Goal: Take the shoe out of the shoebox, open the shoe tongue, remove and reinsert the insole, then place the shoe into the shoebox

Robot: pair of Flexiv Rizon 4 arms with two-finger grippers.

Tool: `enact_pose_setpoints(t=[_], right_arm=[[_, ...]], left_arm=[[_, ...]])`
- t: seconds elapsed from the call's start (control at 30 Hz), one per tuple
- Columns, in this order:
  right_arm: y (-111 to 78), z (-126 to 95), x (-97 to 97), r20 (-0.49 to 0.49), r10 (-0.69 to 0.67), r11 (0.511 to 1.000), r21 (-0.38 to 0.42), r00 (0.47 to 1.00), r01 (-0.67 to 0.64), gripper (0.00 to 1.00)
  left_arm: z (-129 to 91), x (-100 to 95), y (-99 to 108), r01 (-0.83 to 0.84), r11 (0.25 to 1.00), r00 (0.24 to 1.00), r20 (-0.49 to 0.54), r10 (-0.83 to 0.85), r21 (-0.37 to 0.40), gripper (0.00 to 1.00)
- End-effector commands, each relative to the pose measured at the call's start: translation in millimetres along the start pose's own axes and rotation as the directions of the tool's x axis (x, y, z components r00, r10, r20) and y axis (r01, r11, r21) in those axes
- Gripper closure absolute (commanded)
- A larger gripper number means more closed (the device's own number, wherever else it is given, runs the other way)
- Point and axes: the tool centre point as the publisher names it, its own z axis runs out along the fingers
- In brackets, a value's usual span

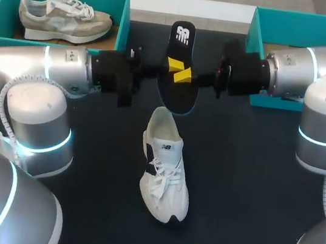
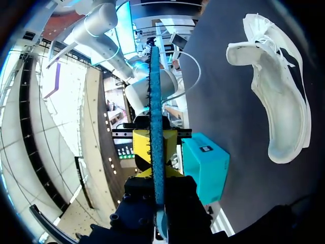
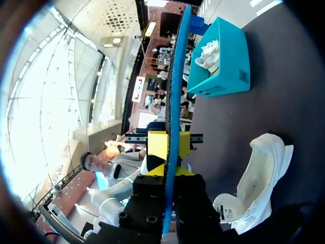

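**Above the desk, an insole pinched from both sides**

Over the dark desk (image 1: 245, 189), the head view shows the black foam insole with a blue underside (image 1: 183, 42) held in the air, black face toward the camera. The left tool (image 1: 172, 65) and right tool (image 1: 186, 76) are each closed on its middle, from opposite long edges. Its long axis runs from the far side toward me, with the broad toe end nearest me. That end hangs just over the heel opening of the white lace-up shoe (image 1: 165, 177). The shoe rests on the desk on nearly the same line, toe toward me.

From the left wrist, the insole is a thin blue strip running straight ahead from between the clamped fingers. The shoe lies off to one side, its opening showing.

From the right wrist the strip looks the same, with the shoe's opening beside and below the tool.

Reinsertion likely goes best toe end first. One tool would let go to steady the shoe and hold its tongue back. The other would tip the insole down along the shoe's axis, slowly, so the foam does not fold.
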Motion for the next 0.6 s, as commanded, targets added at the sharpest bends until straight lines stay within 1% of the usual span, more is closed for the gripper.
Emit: enact_pose_setpoints(t=[0.03,0.07,0.17,0.27,0.3,0.33,0.4,0.43,0.5,0.53,0.6], right_arm=[[4.3,2.4,-2.7,0.001,0.002,1.0,0.005,1.0,-0.002,1.0],[4.5,2.2,-3.3,0.002,0.003,1.0,0.006,1.0,-0.003,1.0],[4.4,-0.5,-6.2,0.015,0.008,1.0,-0.005,1.0,-0.008,1.0],[4.1,-4.5,-8.8,0.041,0.003,1.0,-0.026,0.999,-0.002,1.0],[4.2,-6.9,-9.8,0.049,-0.006,0.999,-0.039,0.999,0.008,1.0],[4.5,-8.7,-10.3,0.06,-0.01,0.999,-0.049,0.998,0.013,1.0],[5.7,-11.7,-11.6,0.077,-0.031,0.997,-0.067,0.997,0.036,1.0],[6.5,-12.8,-11.8,0.086,-0.043,0.996,-0.075,0.995,0.049,1.0],[8.5,-14.5,-12.6,0.092,-0.075,0.992,-0.095,0.993,0.084,1.0],[9.3,-15.1,-13.1,0.102,-0.085,0.99,-0.101,0.991,0.096,1.0],[11.1,-15.9,-14.0,0.111,-0.115,0.986,-0.106,0.987,0.127,1.0]], left_arm=[[1.6,1.4,-2.4,0.019,1.0,1.0,-0.005,-0.019,0.003,0.58],[0.8,1.5,-1.7,0.033,0.999,0.999,0.0,-0.033,0.001,0.0],[-6.9,1.8,3.0,0.077,0.997,0.997,0.001,-0.077,-0.008,0.0],[-16.1,3.5,5.9,0.113,0.994,0.993,-0.026,-0.114,-0.01,0.0],[-21.4,4.5,7.4,0.138,0.99,0.988,-0.07,-0.139,-0.015,0.0],[-25.0,5.1,8.0,0.159,0.987,0.984,-0.074,-0.159,-0.011,0.0],[-33.6,7.0,9.5,0.201,0.979,0.966,-0.158,-0.203,-0.03,0.0],[-39.2,7.8,10.3,0.266,0.963,0.952,-0.146,-0.268,-0.03,0.0],[-50.0,12.6,13.2,0.334,0.939,0.913,-0.22,-0.343,-0.077,0.0],[-53.3,13.1,13.0,0.363,0.929,0.9,-0.231,-0.37,-0.077,0.0],[-63.7,16.5,13.8,0.444,0.887,0.849,-0.257,-0.462,-0.128,0.0]])
